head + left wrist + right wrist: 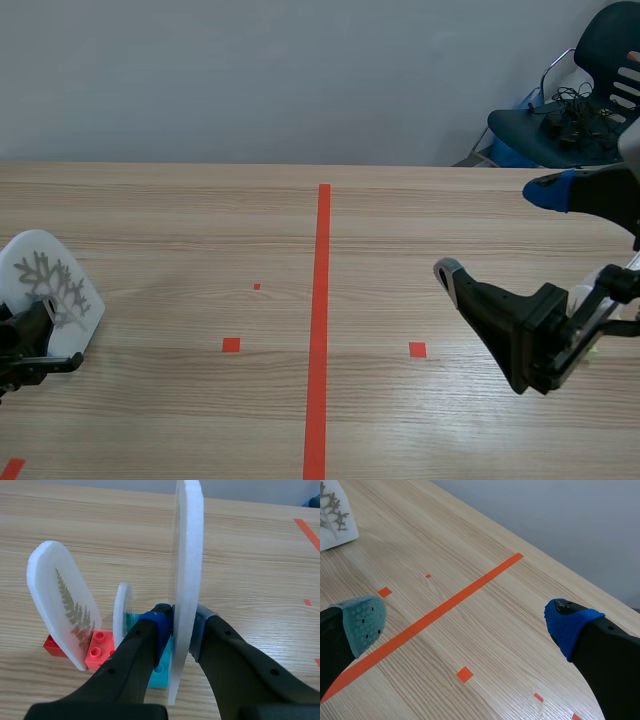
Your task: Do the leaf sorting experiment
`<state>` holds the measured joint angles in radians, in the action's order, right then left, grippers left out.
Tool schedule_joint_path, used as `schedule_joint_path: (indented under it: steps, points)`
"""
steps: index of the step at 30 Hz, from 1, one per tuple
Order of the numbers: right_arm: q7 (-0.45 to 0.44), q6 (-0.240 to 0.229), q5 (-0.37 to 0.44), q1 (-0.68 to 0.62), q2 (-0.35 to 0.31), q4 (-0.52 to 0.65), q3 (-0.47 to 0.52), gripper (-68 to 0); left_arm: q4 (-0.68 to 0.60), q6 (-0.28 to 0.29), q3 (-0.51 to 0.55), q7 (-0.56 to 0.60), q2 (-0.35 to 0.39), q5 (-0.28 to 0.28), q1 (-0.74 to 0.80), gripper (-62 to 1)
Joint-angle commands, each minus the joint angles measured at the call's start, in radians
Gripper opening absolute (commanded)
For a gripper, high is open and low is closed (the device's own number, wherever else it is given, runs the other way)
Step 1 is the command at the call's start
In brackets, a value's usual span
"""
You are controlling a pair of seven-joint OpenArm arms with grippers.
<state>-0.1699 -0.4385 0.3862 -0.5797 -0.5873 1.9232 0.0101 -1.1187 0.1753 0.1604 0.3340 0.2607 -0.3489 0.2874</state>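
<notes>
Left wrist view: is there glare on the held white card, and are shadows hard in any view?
Left wrist view: no strong glare on the white card between the left fingers; scene view: soft shadows on the table; right wrist view: even light, no hard shadow.

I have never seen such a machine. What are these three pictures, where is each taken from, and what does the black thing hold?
It is a robot with two black arms at a wooden table. The wide picture looks from between the arms; each other picture looks down past one arm's hand. The left hand is shut on a white card, upright, printed with a grey branched leaf. Beside it a fern card stands on a red brick, and a smaller card stands by a turquoise brick. The right hand is open and holds nothing. The orange lines are tape marks.
</notes>
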Motion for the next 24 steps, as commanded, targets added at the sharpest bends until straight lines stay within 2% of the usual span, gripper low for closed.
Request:
schedule_joint_path:
  steps: [1, 6, 9, 13, 15, 18, 21, 24]
  points:
    - [-0.011, 0.003, 0.011, 0.012, 0.000, 0.000, 0.002, 0.4, -0.024, 0.000, 0.010, 0.013, 0.014, -0.002, 0.000, -48.4]
    - [-0.011, 0.003, 0.011, 0.012, 0.000, 0.000, 0.002, 0.4, -0.025, 0.014, 0.010, 0.014, 0.032, 0.001, 0.000, -33.6]
    - [-0.011, 0.003, 0.011, 0.012, 0.000, 0.000, 0.002, 0.4, -0.061, 0.022, 0.012, 0.013, 0.051, 0.001, 0.012, -29.2]
    - [-0.012, 0.003, 0.011, 0.012, 0.000, 0.000, 0.002, 0.4, -0.229, 0.048, 0.042, 0.013, 0.083, 0.000, 0.077, -24.8]
    - [-0.012, 0.003, 0.011, 0.012, 0.000, 0.000, 0.002, 0.4, -0.338, 0.079, 0.069, 0.012, 0.096, 0.000, 0.118, -20.4]
    - [-0.012, 0.003, 0.011, 0.012, 0.000, 0.000, 0.002, 0.4, -0.498, 0.151, 0.104, 0.009, 0.115, -0.001, 0.179, -10.4]
    - [-0.012, 0.003, 0.011, 0.012, 0.000, 0.000, 0.002, 0.4, -0.625, 0.263, 0.117, 0.005, 0.127, -0.027, 0.228, 1.4]
    - [-0.012, 0.003, 0.011, 0.012, 0.000, 0.000, 0.003, 0.4, -0.727, 0.383, 0.116, -0.034, 0.130, -0.042, 0.276, 1.4]
